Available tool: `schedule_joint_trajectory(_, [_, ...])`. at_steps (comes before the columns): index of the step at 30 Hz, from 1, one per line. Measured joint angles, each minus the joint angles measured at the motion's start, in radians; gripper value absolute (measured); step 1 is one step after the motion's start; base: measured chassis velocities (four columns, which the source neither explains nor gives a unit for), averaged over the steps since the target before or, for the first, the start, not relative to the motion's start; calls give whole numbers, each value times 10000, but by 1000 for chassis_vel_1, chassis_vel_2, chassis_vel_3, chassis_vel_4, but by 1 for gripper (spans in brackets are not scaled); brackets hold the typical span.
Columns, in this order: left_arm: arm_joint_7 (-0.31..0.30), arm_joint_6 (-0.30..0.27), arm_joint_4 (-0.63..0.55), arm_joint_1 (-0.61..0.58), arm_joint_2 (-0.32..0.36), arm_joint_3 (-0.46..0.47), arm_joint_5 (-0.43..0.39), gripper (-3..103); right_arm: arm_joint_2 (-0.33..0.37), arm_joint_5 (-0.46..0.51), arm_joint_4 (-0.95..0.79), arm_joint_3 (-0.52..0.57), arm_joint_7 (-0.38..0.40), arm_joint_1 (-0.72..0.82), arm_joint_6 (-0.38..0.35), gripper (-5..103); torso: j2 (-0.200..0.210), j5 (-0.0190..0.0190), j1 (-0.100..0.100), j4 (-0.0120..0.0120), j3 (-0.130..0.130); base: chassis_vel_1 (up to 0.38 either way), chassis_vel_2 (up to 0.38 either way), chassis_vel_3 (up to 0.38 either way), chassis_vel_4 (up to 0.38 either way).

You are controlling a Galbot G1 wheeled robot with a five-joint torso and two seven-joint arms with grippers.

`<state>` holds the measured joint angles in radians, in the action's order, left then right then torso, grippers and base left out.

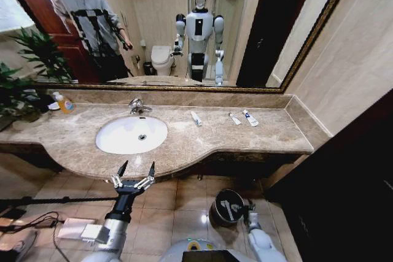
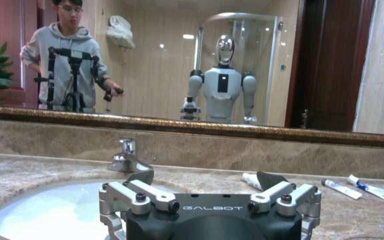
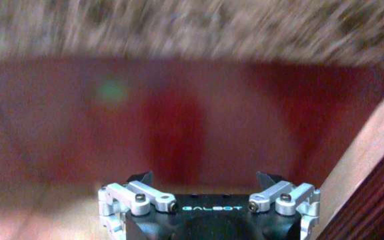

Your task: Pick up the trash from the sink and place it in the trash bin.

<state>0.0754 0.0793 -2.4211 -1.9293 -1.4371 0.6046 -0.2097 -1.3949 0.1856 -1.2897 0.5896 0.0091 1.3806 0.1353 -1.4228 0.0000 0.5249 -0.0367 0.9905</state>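
Head view: trash (image 1: 196, 118) beyond open left claw (image 1: 136, 169).

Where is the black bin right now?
In the head view the bin stands on the tiled floor below the counter's front edge, on the robot's right, close beside the right gripper.

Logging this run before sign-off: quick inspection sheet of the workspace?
Surface: marble counter with white sink, basin looks bare.
Job's things: three white tubes lie on the counter right of the basin; black trash bin on the floor already holds white pieces.
Clutter: soap bottle, plant.
Grippers: left gripper open, hanging at the counter's front edge; right gripper open, low beside the bin.
Cables: cords and white box on the floor.
Surroundings: mirror shows robot, toilet, a person.
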Motion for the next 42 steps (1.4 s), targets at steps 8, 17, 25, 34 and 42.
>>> schedule_joint_trajectory(8, [0, 0, 1, 0, 0, 0, 0, 100, -235, 1123, -4510, 1112, 60, 1127, -1363, 100, 0, 0, 0, -1, 0, 0, 0, 0, 0])
schedule_joint_trajectory(17, [0, 0, 1, 0, 0, 0, 0, 100, -558, 1171, -7549, 1283, 268, 1638, -1913, 100, 0, 1, 0, 0, 0, 0, 0, 0, 0])
schedule_joint_trajectory(25, [0, 0, 0, 0, 0, 0, 0, 100, -299, 1377, -8195, 687, -509, 1005, -1655, 100, 1, 0, 0, -2, 0, 0, 0, 0, 0])
schedule_joint_trajectory(34, [0, 0, 1, 0, 0, 0, 0, 100, 455, 1755, -7503, -279, -892, -82, -2144, 100, 2, 1, 0, 1, 1, 0, 0, 0, 0])
schedule_joint_trajectory(42, [0, 0, 1, 0, 0, 0, 0, 100, 1107, 1749, -6038, -1708, -899, -2083, -2413, 100, 2, -1, 2, -2, 2, 0, 0, 0, 0])
